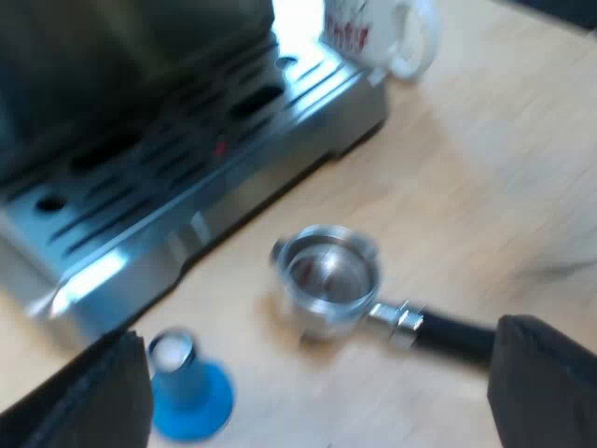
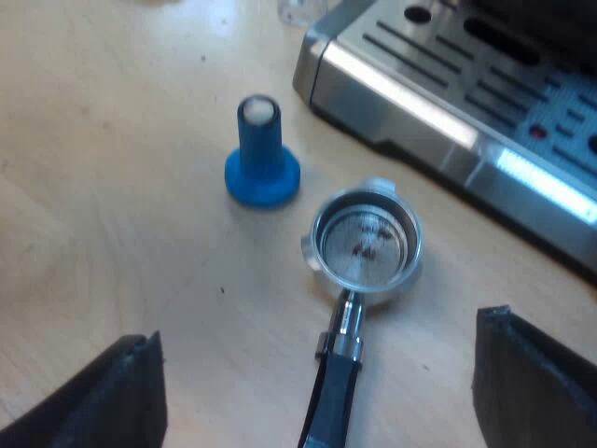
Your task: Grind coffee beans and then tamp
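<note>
My left hand [image 1: 317,397] and right hand [image 2: 322,383] are hanging wide open, empty, over the loose metal holder [image 2: 366,245] on the tabletop [image 2: 112,215]. The blue tamper [image 2: 261,159] is standing clear at its ten o'clock, and the espresso machine [image 2: 438,93] is sitting near at two.

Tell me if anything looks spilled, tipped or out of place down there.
Nothing stands out. The holder lies loose on the table, basket up, by the espresso machine; the blue tamper stands upright beside it, apart.

The holder [image 2: 366,247] and tamper [image 2: 261,154] stand on table [image 2: 112,233] before machine [image 2: 448,93], seemingly apart.
</note>
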Tool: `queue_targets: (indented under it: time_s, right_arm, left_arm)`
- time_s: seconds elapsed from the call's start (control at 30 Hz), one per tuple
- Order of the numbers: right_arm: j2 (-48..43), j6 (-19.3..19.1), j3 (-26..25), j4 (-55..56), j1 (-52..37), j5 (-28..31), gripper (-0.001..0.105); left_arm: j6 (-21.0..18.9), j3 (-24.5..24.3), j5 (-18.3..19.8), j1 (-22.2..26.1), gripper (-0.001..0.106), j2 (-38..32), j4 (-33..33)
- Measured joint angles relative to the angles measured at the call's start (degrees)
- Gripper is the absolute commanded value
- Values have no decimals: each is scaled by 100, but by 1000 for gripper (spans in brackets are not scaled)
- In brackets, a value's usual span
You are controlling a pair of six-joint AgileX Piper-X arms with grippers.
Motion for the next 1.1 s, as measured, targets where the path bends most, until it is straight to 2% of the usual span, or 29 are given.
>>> queue_targets:
  time_s: [0.07,0.33,0.6,1.1]
  right_arm:
    - [0,-159,0,-154,0,41,70]
    - [0,-215,38,-564,0,508,70]
    - [0,-234,382,-1192,0,516,70]
    - [0,-234,391,-1332,0,448,70]
  left_arm:
    - [0,0,-129,0,77,0,144]
    - [0,0,-240,0,77,0,173]
    - [0,215,-329,0,77,0,37]
    - [0,315,-691,0,77,132,-357]
